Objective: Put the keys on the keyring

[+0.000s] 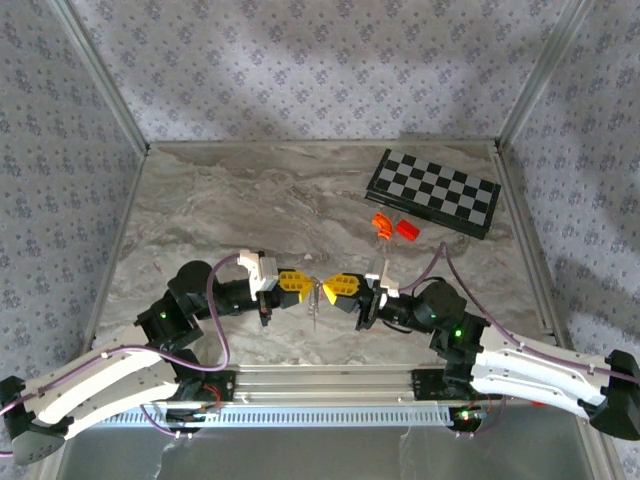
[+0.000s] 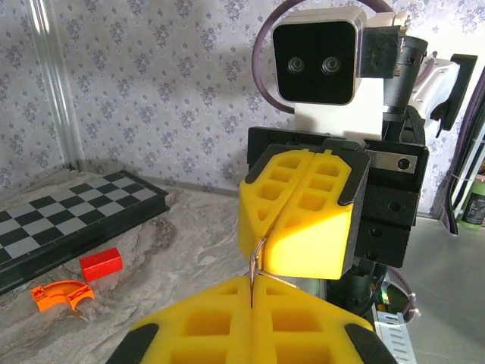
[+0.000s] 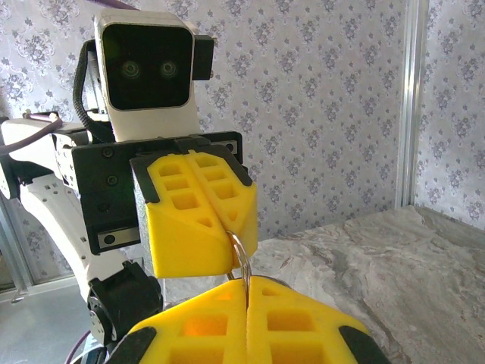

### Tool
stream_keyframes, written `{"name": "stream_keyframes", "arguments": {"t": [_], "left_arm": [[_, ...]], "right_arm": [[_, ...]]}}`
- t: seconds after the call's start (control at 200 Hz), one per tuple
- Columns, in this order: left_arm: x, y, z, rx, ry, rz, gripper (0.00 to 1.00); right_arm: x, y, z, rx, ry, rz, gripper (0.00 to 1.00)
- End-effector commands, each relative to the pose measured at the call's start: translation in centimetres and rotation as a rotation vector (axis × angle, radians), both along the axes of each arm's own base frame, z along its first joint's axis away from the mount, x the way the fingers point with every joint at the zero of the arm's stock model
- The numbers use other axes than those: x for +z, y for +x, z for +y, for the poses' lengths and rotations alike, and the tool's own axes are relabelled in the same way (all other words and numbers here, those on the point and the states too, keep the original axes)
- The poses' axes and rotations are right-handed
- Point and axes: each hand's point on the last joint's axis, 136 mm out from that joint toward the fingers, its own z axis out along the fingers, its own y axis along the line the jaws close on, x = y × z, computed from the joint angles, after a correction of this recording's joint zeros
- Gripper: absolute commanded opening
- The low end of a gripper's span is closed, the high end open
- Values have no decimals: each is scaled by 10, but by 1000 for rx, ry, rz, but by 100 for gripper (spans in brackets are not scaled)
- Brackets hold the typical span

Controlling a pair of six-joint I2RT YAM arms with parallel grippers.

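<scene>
The keyring (image 3: 241, 256), a thin loop, is pinched mid-air between the closed left gripper (image 1: 303, 284) and the closed right gripper (image 1: 328, 290). The slender piece dangling beneath is perhaps the keys (image 1: 315, 312). Threading looks under way; next calls for a fine, aligned slide

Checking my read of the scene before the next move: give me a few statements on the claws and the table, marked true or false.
1. The left claw and the right claw are both shut. True.
2. The claws meet above the chessboard. False: they meet over bare table near the arm bases, and the board lies at the far right.
3. A thin silvery metal piece runs between the two claws' fingertips. True.
4. The orange-red pieces lie on the chessboard. False: they lie on the table beside its near edge.
</scene>
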Motion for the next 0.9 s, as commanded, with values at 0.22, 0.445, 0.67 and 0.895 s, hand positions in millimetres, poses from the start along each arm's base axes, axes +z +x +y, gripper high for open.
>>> {"name": "stream_keyframes", "arguments": {"t": [0.22,0.445,0.67,0.895], "left_arm": [[10,-4,-1,-15,-11,-25,0],[9,-4,-1,-21,5,-23,0],[8,-5,-3,-28,22,-21,0],[8,-5,-4,-32,24,-20,0]], "right_arm": [[17,-6,1,26,29,-28,0],[18,-6,2,28,22,-32,0],[18,-6,1,24,11,-38,0],[16,-7,2,29,-2,-42,0]]}}
